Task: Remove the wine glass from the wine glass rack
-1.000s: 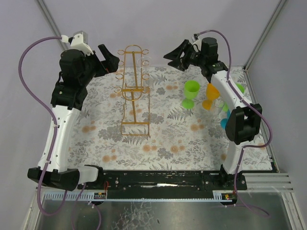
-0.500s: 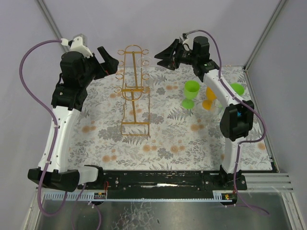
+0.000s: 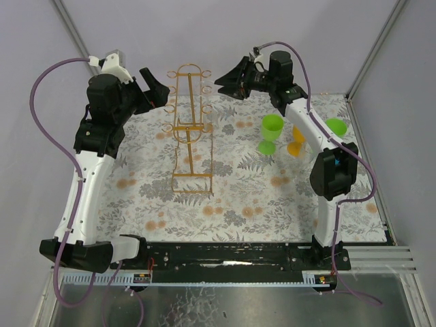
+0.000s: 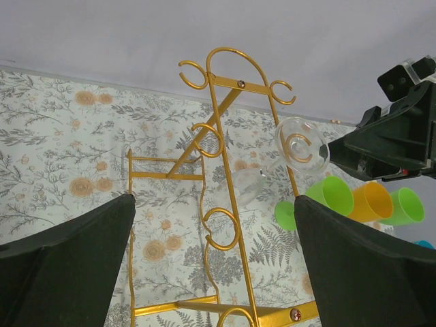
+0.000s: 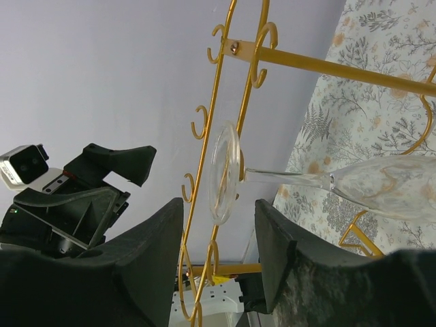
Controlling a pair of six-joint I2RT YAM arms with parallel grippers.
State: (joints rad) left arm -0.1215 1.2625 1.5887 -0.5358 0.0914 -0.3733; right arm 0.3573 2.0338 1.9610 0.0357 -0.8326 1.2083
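The gold wire wine glass rack (image 3: 188,126) stands on the floral cloth at the back middle; it also shows in the left wrist view (image 4: 228,177) and the right wrist view (image 5: 231,82). A clear wine glass (image 4: 300,146) hangs upside down from a right-side hook, its foot up and its bowl (image 5: 392,187) below. My right gripper (image 3: 228,76) is open just right of the rack's top; in its wrist view the glass foot (image 5: 225,172) sits just ahead of the open fingertips (image 5: 218,204). My left gripper (image 3: 158,92) is open and empty left of the rack, which lies ahead of it (image 4: 212,204).
A green cup (image 3: 270,133), an orange cup (image 3: 296,148) and another green cup (image 3: 335,125) stand at the back right, partly behind my right arm. The enclosure's back wall is close behind the rack. The floral cloth (image 3: 238,197) covers the table.
My right gripper has swung left towards the rack's top and the hanging glass. My left gripper has barely moved. The glass still hangs on the rack.
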